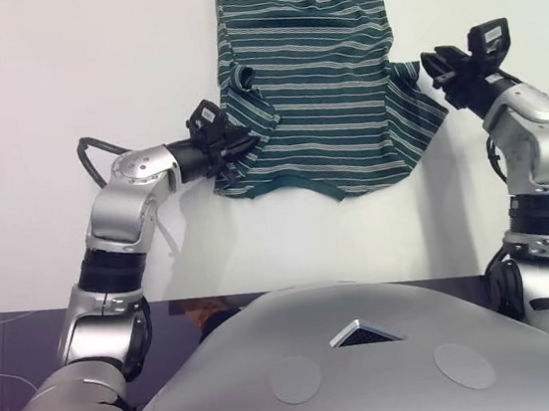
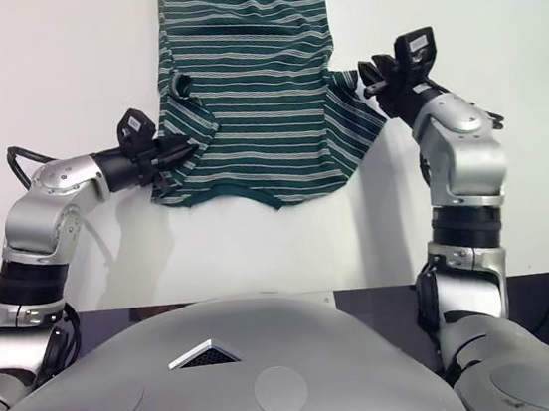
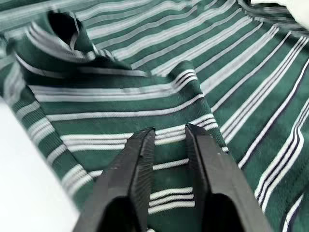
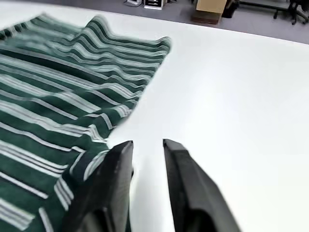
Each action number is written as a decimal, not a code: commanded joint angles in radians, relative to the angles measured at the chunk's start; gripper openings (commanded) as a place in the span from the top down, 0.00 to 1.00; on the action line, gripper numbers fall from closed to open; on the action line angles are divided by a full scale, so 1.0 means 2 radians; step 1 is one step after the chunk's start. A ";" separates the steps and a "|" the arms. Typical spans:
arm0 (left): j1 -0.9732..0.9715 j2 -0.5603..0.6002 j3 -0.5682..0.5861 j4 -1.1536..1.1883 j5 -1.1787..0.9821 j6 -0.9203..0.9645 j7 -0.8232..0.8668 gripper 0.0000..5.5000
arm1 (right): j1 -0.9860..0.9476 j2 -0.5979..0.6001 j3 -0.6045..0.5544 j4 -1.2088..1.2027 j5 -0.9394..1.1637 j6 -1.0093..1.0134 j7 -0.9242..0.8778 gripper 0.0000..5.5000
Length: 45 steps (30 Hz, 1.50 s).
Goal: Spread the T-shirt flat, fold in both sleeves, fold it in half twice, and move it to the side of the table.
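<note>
T-shirt [image 1: 316, 90] lies mid-table [image 1: 58, 72] toward 12 o'clock, far end running out of view, near edge rumpled, L sleeve [image 1: 248, 108] bunched. L gripper [image 3: 170, 133] at shirt's 8 o'clock: fingers w/ narrow gap, tips on sleeve cloth, can't tell if pinching. R gripper [image 4: 147, 144] at 3 o'clock, fingers slightly apart over bare tabletop, just beside R sleeve [image 1: 418, 113] edge. Bare white top at 9, 3 & 6 o'clock.

Nothing can be read. The small white label [image 1: 492, 34] on the right arm's black wrist block is too small to make out.
</note>
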 commanded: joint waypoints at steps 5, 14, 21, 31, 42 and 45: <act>-0.011 0.024 0.032 -0.031 0.008 -0.028 -0.001 0.77 | 0.110 -0.079 -0.013 -0.071 0.067 0.110 0.085 0.66; -0.019 0.034 0.071 -0.065 -0.031 -0.004 -0.023 0.77 | 0.112 -0.066 -0.022 -0.008 0.092 0.091 0.078 0.66; 0.016 0.059 0.041 -0.082 -0.020 -0.004 -0.042 0.77 | 0.083 -0.103 -0.054 0.005 0.119 0.108 0.094 0.56; -0.008 0.050 0.047 -0.063 -0.025 -0.009 -0.048 0.77 | 0.089 -0.091 -0.016 0.031 0.100 0.083 0.093 0.65; -0.016 0.053 0.056 -0.041 -0.021 -0.022 -0.053 0.77 | 0.080 -0.101 0.024 -0.084 0.079 -0.029 0.121 0.99; -0.030 0.046 0.061 -0.024 -0.020 -0.028 -0.047 0.77 | 0.051 -0.114 0.073 -0.133 0.068 -0.016 0.137 0.99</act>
